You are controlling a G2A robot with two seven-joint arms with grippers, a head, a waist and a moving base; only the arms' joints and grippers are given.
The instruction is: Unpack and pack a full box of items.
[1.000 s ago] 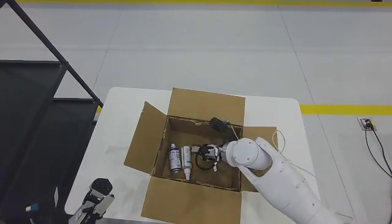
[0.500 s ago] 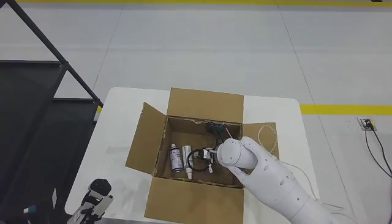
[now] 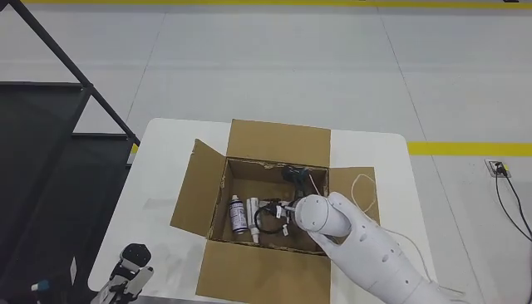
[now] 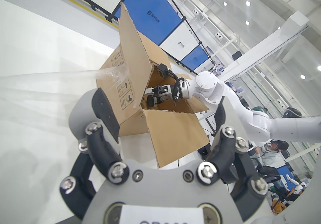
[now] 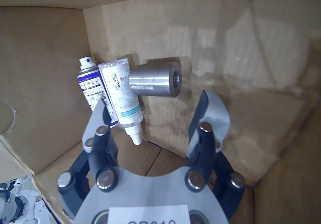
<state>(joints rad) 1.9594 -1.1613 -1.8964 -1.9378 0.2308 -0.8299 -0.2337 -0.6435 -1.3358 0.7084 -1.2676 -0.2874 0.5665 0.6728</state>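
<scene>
An open cardboard box stands on the white table with its flaps spread. My right gripper is open inside it, low over the box floor; the top view shows that gripper beside the items. Just beyond its fingertips lie a blue spray can, a white bottle with its nozzle toward the gripper, and a grey metal cylinder. The can and bottle rest by the box's left wall. My left gripper is open and empty, off the box's near-left corner.
The box flaps stick out on all sides, the near one toward the table's front edge. A thin white cable trails over the right flap. A dark frame stands left of the table.
My right arm has slid left and deeper into the box, bringing its gripper closer to the bottle and can. The left gripper has stayed put.
</scene>
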